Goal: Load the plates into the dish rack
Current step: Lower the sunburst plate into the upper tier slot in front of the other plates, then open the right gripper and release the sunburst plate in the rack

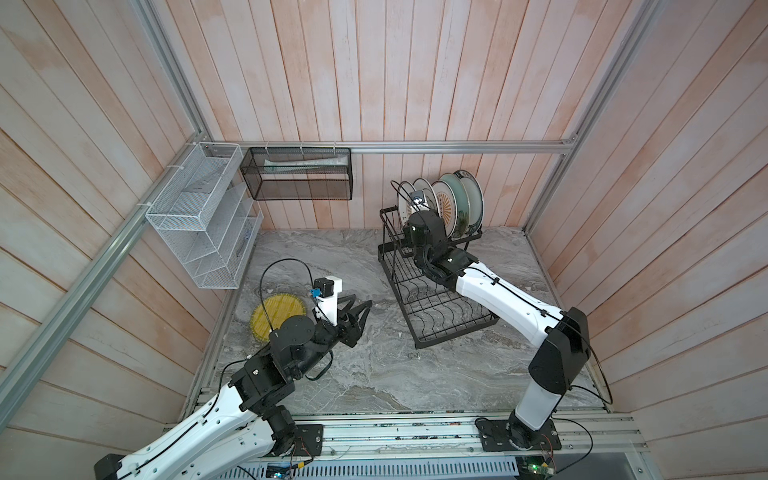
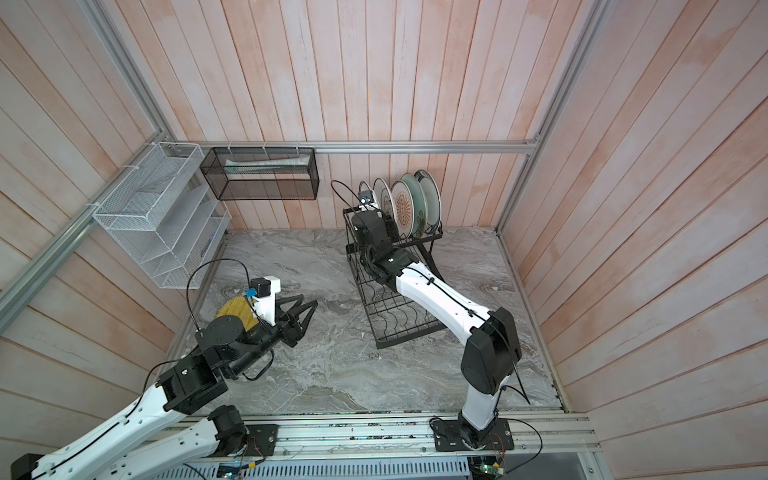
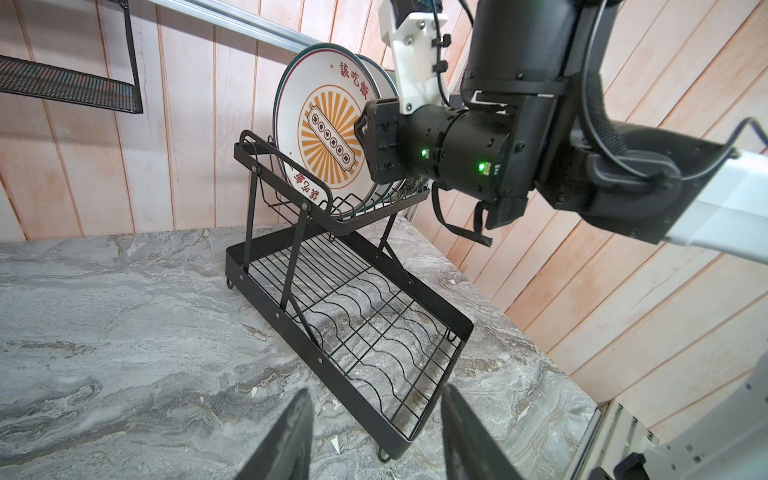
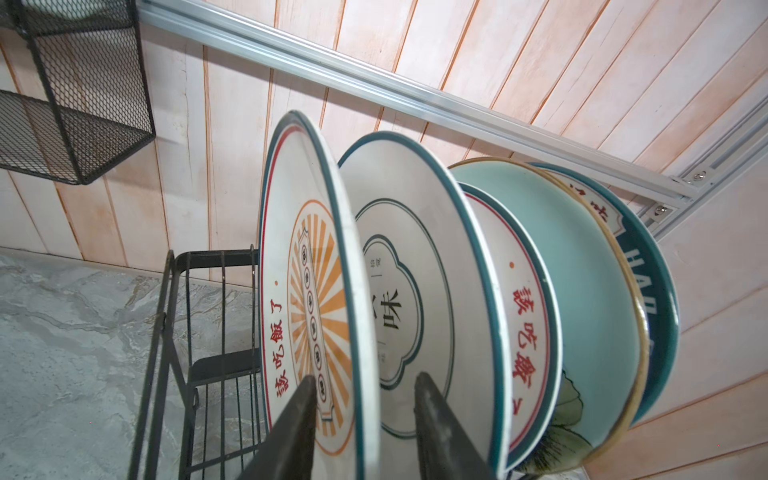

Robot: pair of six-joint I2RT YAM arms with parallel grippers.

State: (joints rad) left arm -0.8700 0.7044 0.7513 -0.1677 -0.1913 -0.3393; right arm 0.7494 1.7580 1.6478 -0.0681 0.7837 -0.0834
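1 grey marbled table (image 1: 374, 374) carries the black dish rack (image 3: 320, 361) at its back right. 5 plates (image 4: 415, 216) stand on edge in its upper basket; the yellow plate (image 1: 274, 311) lies flat at the table's left. The right tool (image 4: 363, 378) straddles the outermost sunburst plate (image 4: 316, 291), jaws parted either side of its rim. The left tool (image 3: 376, 390) hovers beside the yellow plate, jaws wide, empty.
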